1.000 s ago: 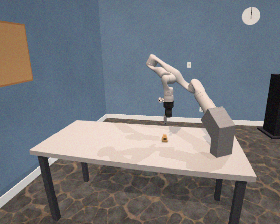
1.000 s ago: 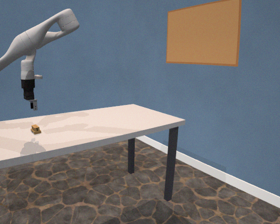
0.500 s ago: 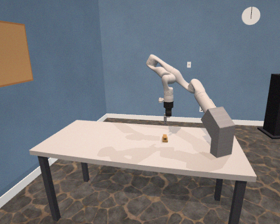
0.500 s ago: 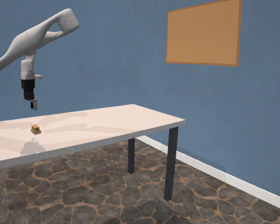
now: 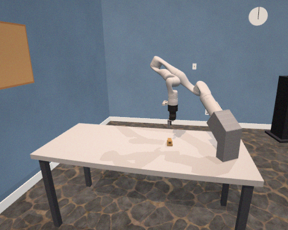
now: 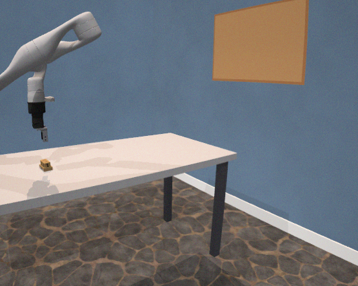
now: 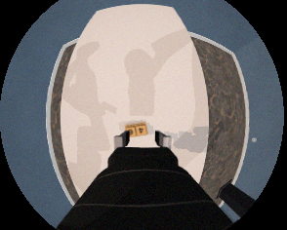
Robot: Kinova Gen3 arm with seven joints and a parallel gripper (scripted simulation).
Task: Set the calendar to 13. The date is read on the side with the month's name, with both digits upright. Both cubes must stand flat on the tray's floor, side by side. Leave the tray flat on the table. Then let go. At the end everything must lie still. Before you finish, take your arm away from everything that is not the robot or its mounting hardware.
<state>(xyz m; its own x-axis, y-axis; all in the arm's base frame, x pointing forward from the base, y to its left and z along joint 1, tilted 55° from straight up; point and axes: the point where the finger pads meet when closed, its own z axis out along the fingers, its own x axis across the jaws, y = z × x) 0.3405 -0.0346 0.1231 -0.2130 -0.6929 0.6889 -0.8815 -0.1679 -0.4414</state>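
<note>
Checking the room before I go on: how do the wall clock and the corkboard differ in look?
The wall clock is a small white disc; the corkboard is a large tan rectangle with an orange-brown frame. The wall clock bears one dark line; the corkboard's face is plain. They hang on different walls. Both lie flat against blue wall.

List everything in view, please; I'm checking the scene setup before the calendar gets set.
Calendar tray with cubes: one, orange-tan, mid-table; digits too small to read.
Table: one, white top, dark legs.
Corkboard: one, tan, on wall.
Wall clock: one, white, on wall.
Pedestal: one, black, far right on floor.
Arm base: one, grey, on table's right end.
Arms: two, one white, one black on the pedestal.
Gripper: one, black, open, empty, above the calendar.
</note>
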